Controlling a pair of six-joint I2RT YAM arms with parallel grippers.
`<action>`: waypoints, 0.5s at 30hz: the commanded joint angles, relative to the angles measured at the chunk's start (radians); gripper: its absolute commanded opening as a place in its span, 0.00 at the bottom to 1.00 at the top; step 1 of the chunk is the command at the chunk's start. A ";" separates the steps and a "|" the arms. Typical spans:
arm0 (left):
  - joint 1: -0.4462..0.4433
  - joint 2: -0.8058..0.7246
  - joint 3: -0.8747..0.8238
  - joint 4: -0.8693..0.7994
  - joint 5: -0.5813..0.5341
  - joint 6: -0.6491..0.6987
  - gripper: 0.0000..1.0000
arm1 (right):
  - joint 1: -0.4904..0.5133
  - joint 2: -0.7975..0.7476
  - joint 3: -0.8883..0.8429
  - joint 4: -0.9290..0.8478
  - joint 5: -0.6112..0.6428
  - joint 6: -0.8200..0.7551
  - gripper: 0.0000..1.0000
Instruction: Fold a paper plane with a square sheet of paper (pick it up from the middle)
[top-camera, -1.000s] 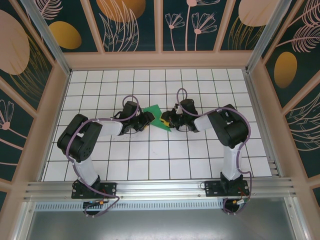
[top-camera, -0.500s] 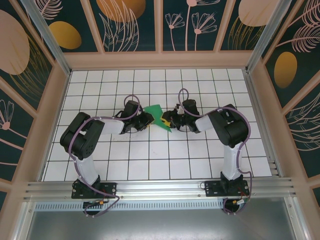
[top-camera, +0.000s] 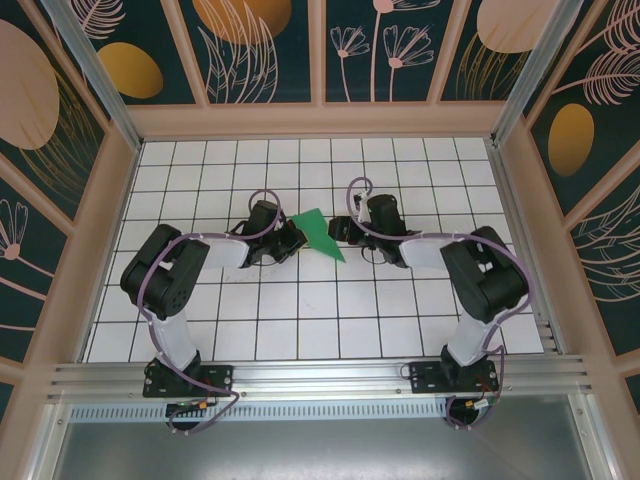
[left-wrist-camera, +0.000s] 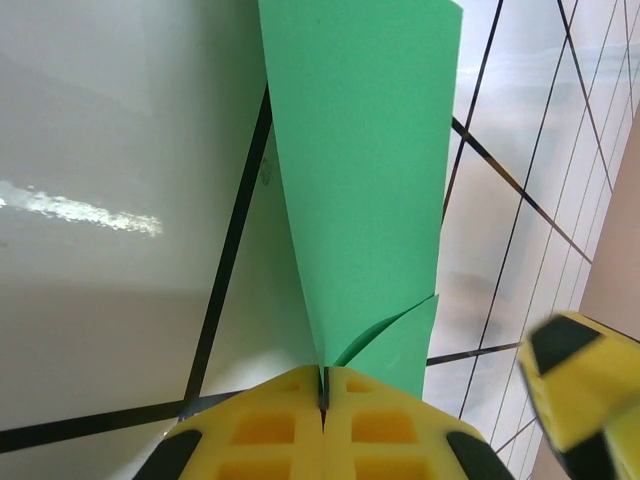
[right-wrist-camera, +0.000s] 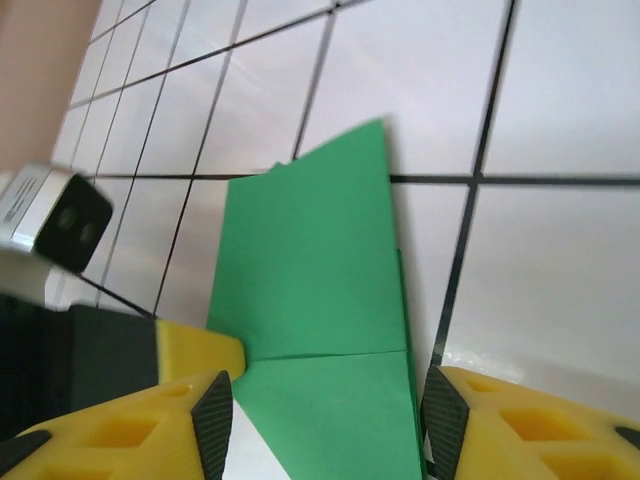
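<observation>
The bright green paper (top-camera: 318, 232) is folded into a pointed shape and lies on the white grid table between the two arms. My left gripper (top-camera: 291, 238) is shut on the paper's left edge; in the left wrist view the yellow pads (left-wrist-camera: 270, 430) meet on the folded paper (left-wrist-camera: 365, 170), which rises away from them. My right gripper (top-camera: 345, 230) stands open just right of the paper. In the right wrist view its two yellow fingertips (right-wrist-camera: 215, 410) straddle the green paper (right-wrist-camera: 315, 300) without touching it.
White grid table (top-camera: 300, 320) with wooden walls around it. The left gripper's yellow finger and black body (right-wrist-camera: 110, 350) sit at the left of the right wrist view. Open tiles lie in front of and behind the arms.
The right gripper has let go of the paper and drawn back to the right. The paper now shows more fully as a pointed green shape. The left gripper has closed on the paper.
</observation>
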 joint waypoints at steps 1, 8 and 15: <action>-0.002 -0.031 0.036 -0.035 0.001 0.020 0.00 | 0.059 -0.041 -0.018 -0.005 0.120 -0.297 0.58; -0.001 -0.043 0.054 -0.076 0.004 0.035 0.00 | 0.192 -0.023 -0.084 0.095 0.287 -0.596 0.64; -0.002 -0.051 0.073 -0.114 0.004 0.047 0.00 | 0.219 0.002 -0.139 0.220 0.258 -0.766 0.57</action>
